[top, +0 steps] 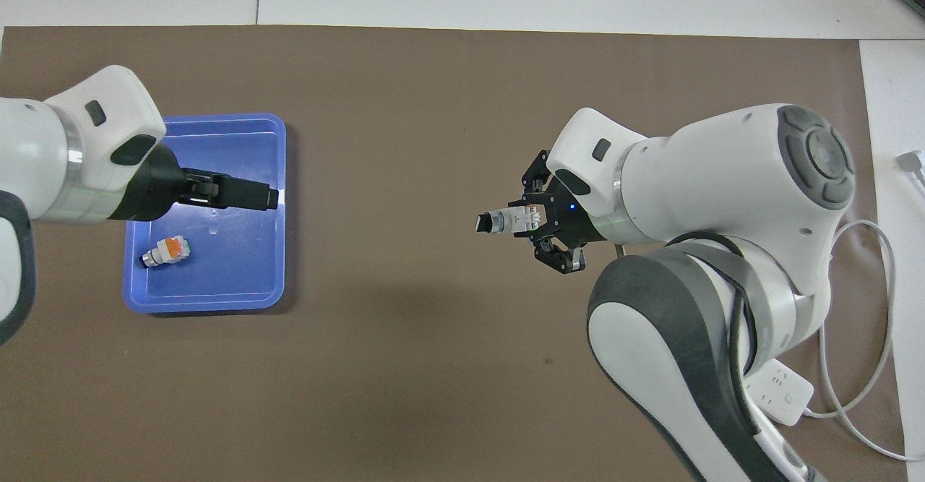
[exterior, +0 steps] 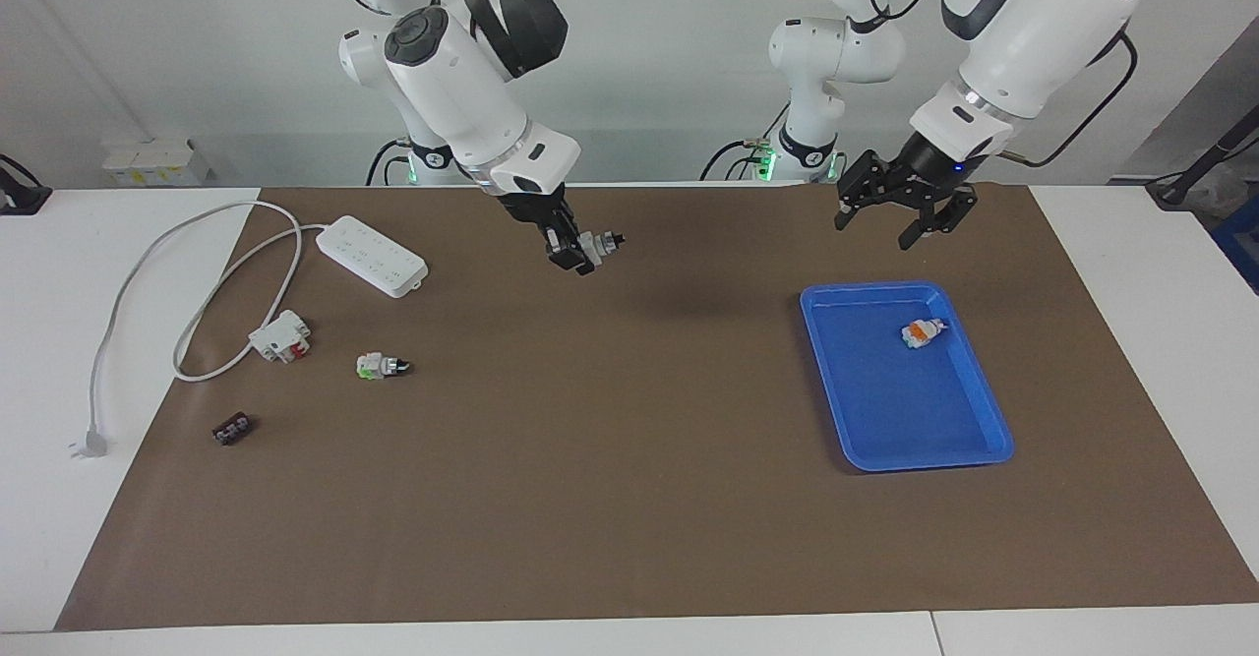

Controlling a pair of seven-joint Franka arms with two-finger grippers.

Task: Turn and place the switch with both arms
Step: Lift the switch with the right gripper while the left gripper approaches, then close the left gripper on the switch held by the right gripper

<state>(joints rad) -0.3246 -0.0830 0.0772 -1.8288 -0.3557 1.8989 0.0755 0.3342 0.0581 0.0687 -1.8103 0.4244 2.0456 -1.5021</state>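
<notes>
Blue tray on the brown mat; in the tray, a white switch showing orange, black-tipped.

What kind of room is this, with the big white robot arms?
Probably a robot lab. Two arms stand at a table with a brown mat, a blue tray and a power strip. The right gripper holds a switch.
</notes>
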